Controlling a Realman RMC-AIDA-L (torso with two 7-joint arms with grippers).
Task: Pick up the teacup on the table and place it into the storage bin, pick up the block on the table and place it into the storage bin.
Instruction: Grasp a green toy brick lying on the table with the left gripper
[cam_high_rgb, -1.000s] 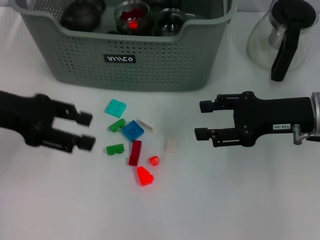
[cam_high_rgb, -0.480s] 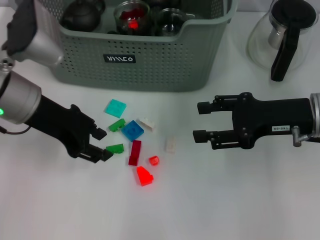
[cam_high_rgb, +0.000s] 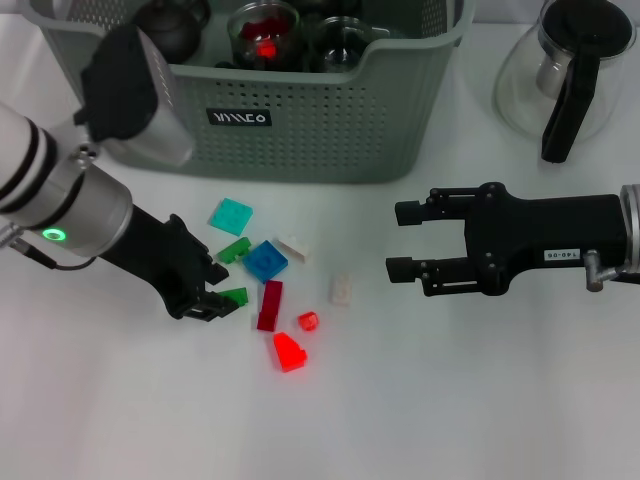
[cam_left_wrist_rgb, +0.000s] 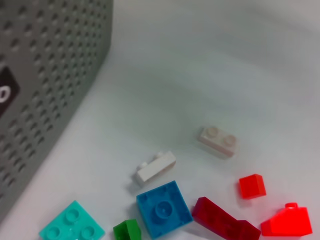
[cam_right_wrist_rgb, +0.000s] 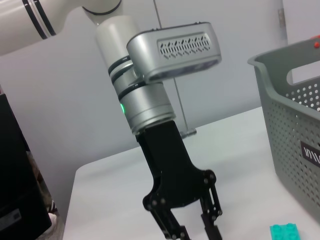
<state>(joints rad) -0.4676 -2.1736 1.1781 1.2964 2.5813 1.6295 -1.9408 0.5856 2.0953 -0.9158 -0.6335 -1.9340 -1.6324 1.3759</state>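
Observation:
Several small blocks lie on the white table before the storage bin: teal, blue, dark red, bright red, and a green block. My left gripper is open and low over the table, its fingertips at the green block's left end. The left wrist view shows the blue block, a white block and the bin wall. Glass teacups stand inside the bin. My right gripper hovers open at the right, holding nothing.
A glass teapot with a black handle stands at the back right. A dark teapot sits in the bin. The right wrist view shows the left arm's gripper and the bin's corner.
My left arm has swung in from the left and its gripper has come down to the green block. The right arm has stayed put.

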